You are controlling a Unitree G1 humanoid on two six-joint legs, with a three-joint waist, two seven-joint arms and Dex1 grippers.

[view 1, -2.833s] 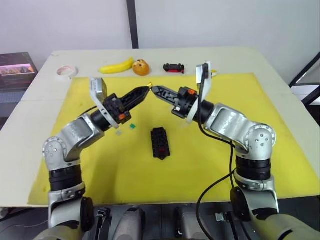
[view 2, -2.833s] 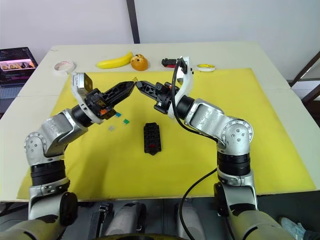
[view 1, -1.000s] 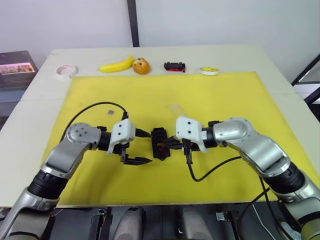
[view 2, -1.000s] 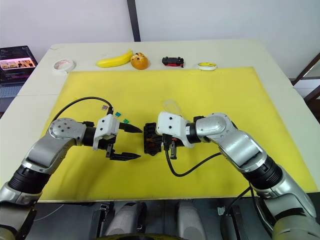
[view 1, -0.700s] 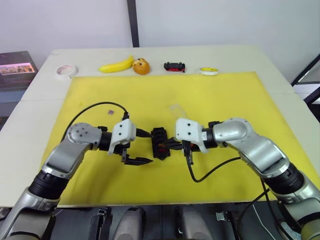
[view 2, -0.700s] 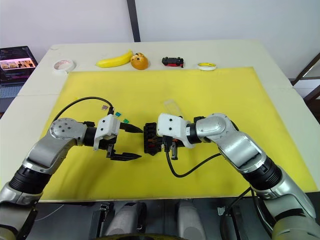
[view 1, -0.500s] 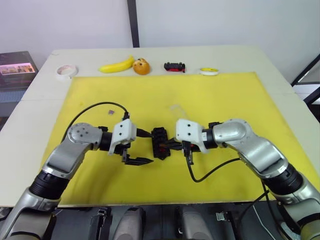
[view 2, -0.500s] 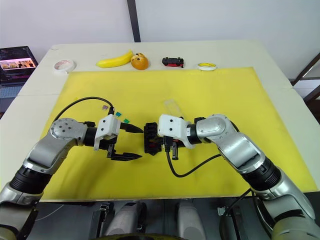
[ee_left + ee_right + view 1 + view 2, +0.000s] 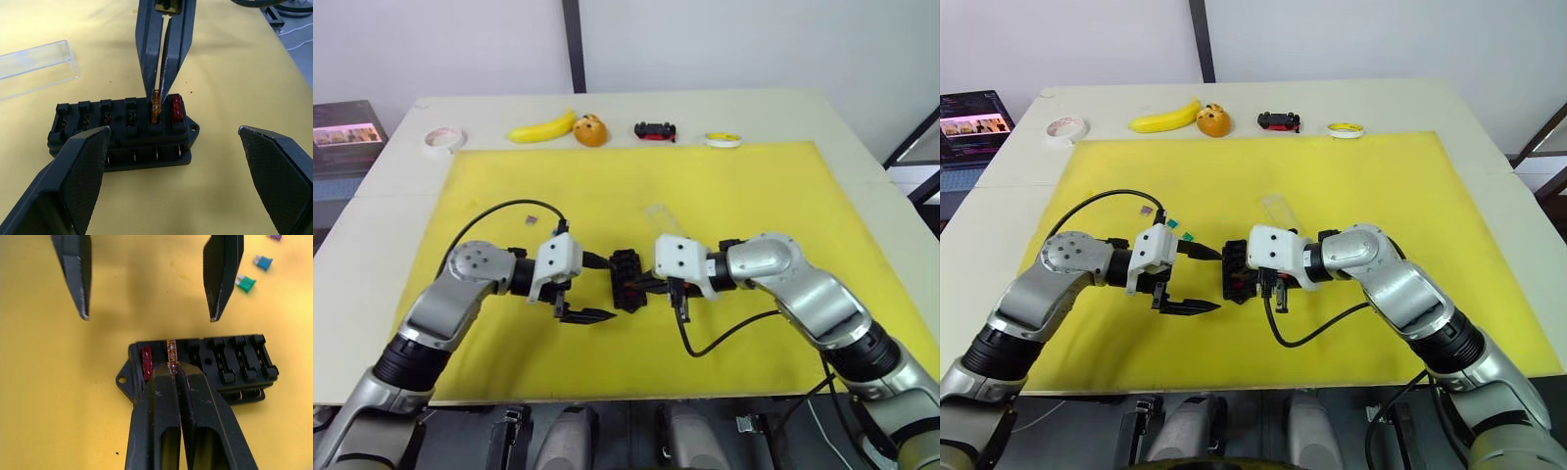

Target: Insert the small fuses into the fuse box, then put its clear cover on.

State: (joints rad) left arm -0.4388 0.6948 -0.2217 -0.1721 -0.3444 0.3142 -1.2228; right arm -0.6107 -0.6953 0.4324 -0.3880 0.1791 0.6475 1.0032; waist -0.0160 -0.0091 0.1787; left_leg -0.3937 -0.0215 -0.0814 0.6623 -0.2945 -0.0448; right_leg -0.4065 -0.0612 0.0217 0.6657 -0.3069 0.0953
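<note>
The black fuse box (image 9: 625,279) lies mid-mat, flanked by both grippers. My right gripper (image 9: 172,366) is shut on an orange-brown small fuse (image 9: 156,107) standing in a slot, next to a seated red fuse (image 9: 176,106). The other slots in that row look empty. On the opposite side of the box my left gripper (image 9: 1211,279) is open, holding nothing. Behind the box the clear cover (image 9: 661,217) lies flat on the mat. Loose fuses sit behind the left gripper: teal (image 9: 263,262), green (image 9: 246,283) and purple (image 9: 1145,210).
A yellow mat (image 9: 754,196) covers the table. Along the far edge lie a white tape roll (image 9: 443,140), a banana (image 9: 543,128), an orange ball (image 9: 590,130), a black-and-red toy car (image 9: 655,130) and a yellow tape roll (image 9: 722,139).
From the earliest frames, both arms have come down from a raised tip-to-tip stance to the fuse box. Over the last second they have hardly moved.
</note>
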